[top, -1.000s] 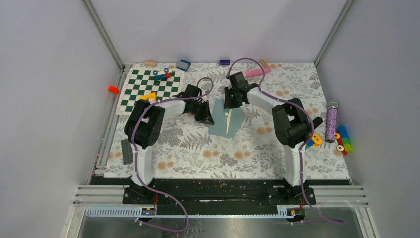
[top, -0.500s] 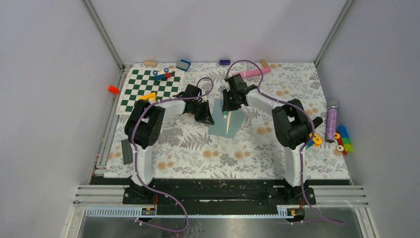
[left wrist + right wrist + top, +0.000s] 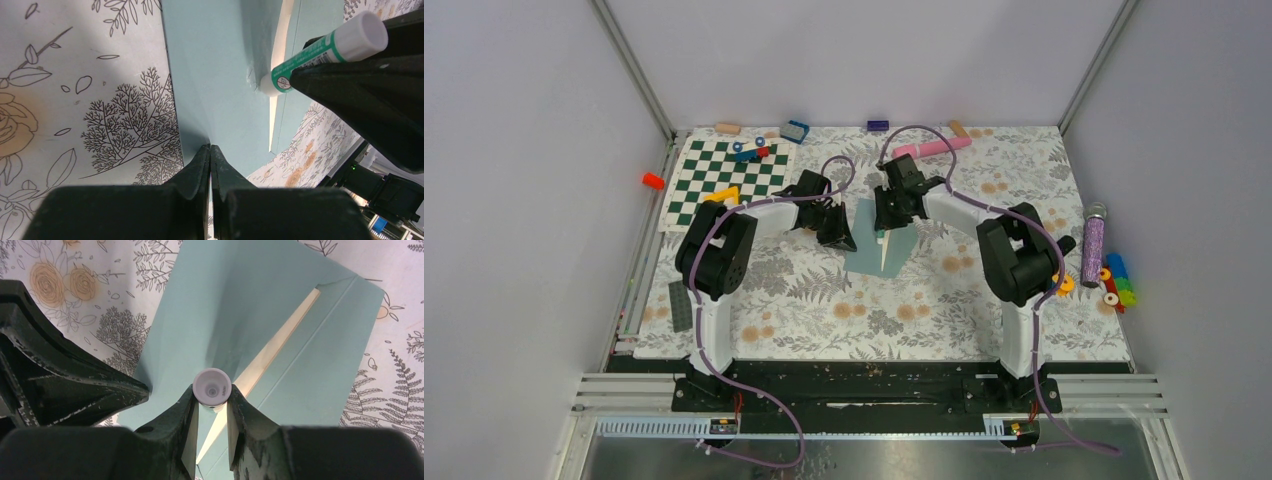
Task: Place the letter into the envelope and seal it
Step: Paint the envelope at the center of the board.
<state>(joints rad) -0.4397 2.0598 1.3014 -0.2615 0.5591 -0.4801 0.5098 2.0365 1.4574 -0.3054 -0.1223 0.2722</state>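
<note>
Envelope (image 3: 210, 65), left gripper (image 3: 210, 149) closed, right gripper (image 3: 212, 407) clamping gluestick (image 3: 212, 386)

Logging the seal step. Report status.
Left gripper shut, tips at envelope edge. Right gripper clamps glue stick, tip on envelope. Letter inside, cream strip showing. Nothing blocking.

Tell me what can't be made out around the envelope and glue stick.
The letter: every view shows only a cream strip; the envelope covers the rest.
The glue stick tip: right wrist view, hidden beneath its own body.
The left end effector contact with the envelope: left wrist view, covered by its own closed tip.
Top view: glue stick mostly hidden by the right end effector.
</note>
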